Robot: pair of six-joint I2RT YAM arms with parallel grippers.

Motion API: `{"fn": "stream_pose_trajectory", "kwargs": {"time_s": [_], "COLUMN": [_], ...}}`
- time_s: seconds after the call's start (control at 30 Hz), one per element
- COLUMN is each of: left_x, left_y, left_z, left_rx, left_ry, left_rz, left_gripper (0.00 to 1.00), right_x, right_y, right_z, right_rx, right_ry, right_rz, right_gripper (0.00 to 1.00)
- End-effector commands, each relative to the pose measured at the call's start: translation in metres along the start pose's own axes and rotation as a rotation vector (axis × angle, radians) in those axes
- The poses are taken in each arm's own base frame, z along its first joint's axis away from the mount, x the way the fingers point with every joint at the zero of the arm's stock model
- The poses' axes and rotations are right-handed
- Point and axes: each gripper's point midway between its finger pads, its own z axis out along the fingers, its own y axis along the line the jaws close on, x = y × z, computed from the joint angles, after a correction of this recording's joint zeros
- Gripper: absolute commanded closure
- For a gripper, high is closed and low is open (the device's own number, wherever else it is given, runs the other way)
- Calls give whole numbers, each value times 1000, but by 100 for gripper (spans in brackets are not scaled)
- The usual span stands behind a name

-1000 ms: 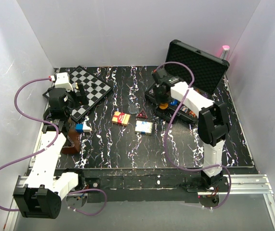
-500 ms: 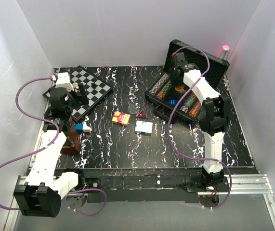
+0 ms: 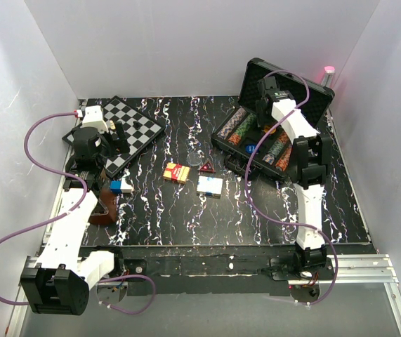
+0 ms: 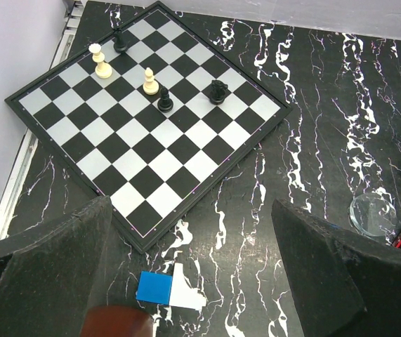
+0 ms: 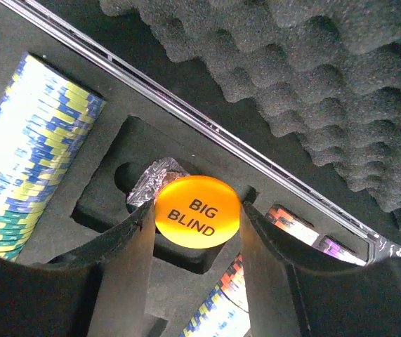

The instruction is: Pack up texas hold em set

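Over foam slot (image 5: 105,193), yellow disc (image 5: 197,209) is pinched edgewise by right gripper (image 5: 196,223); judged light, stiff, slick. Left gripper (image 4: 189,210) spread.

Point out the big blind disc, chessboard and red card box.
Big blind disc (image 5: 197,220): right wrist view, centre of its printed face.
Chessboard (image 4: 159,144): left wrist view, middle squares.
Red card box (image 3: 177,172): top view, its top face.
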Motion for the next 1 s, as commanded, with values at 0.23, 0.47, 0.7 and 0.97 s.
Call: {"fn": "stream_pose_trajectory", "kwargs": {"time_s": [0.23, 0.47, 0.7, 0.97], "left_x": [3, 2, 2, 1], "left_y": [2, 4, 3, 3], "left_z": [-1, -1, -2, -3], "left_rx": [-8, -17, -16, -14], "left_ry": [4, 2, 1, -4], "left_rz": [11, 15, 15, 11], "left_gripper": [2, 2, 2, 2], "right_x": [-6, 11, 24, 26], "right_y": [15, 17, 15, 23], "right_z": [12, 30, 35, 24], "right_rx": [-78, -59, -31, -91], "right_ry": [19, 77, 118, 131], "right_rz": [-10, -14, -7, 18], "right_gripper": [64, 64, 61, 41]}}
